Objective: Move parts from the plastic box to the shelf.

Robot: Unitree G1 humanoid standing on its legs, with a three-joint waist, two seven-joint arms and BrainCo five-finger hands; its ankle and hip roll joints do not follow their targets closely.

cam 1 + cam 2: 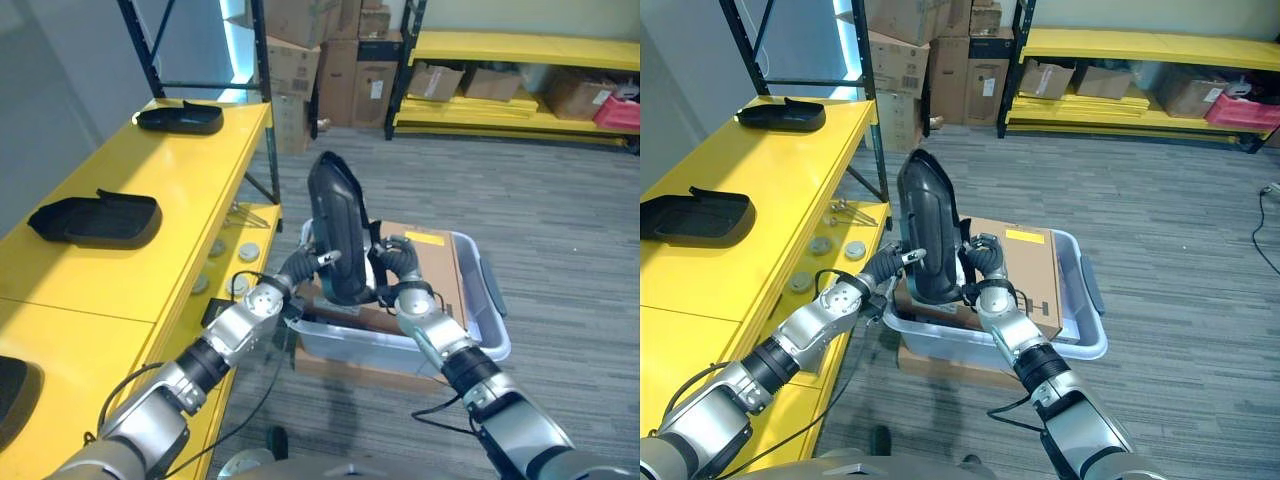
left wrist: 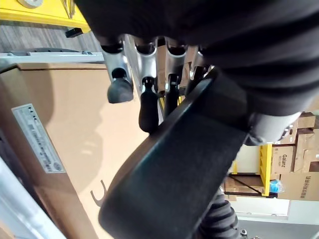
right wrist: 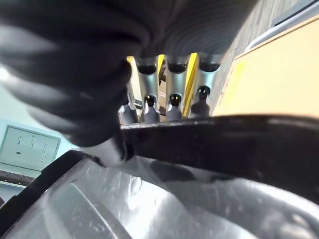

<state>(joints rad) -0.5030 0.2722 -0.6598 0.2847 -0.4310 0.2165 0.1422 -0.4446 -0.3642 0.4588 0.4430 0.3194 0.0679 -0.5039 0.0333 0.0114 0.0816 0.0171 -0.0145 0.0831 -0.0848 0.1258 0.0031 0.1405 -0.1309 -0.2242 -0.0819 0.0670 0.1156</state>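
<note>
A long black moulded part (image 1: 335, 225) stands upright above the grey plastic box (image 1: 490, 300), which holds a flat cardboard carton (image 1: 435, 265). My left hand (image 1: 305, 265) curls round the part's lower left edge, and my right hand (image 1: 400, 262) curls round its lower right edge. In the left wrist view the fingers (image 2: 147, 104) press on the part's dark rim (image 2: 189, 149) over the carton (image 2: 65, 124). The right wrist view has fingers (image 3: 172, 94) hooked over the rim (image 3: 224, 144). The yellow shelf (image 1: 190, 250) runs along my left.
Black parts lie on the shelf top: one far (image 1: 182, 118), one mid (image 1: 100, 220), one at the near corner (image 1: 12, 395). Small round discs (image 1: 245, 252) sit on its lower ledge. A black rack post (image 1: 262, 90), stacked cartons (image 1: 300, 60) and a yellow rack (image 1: 520, 50) stand behind.
</note>
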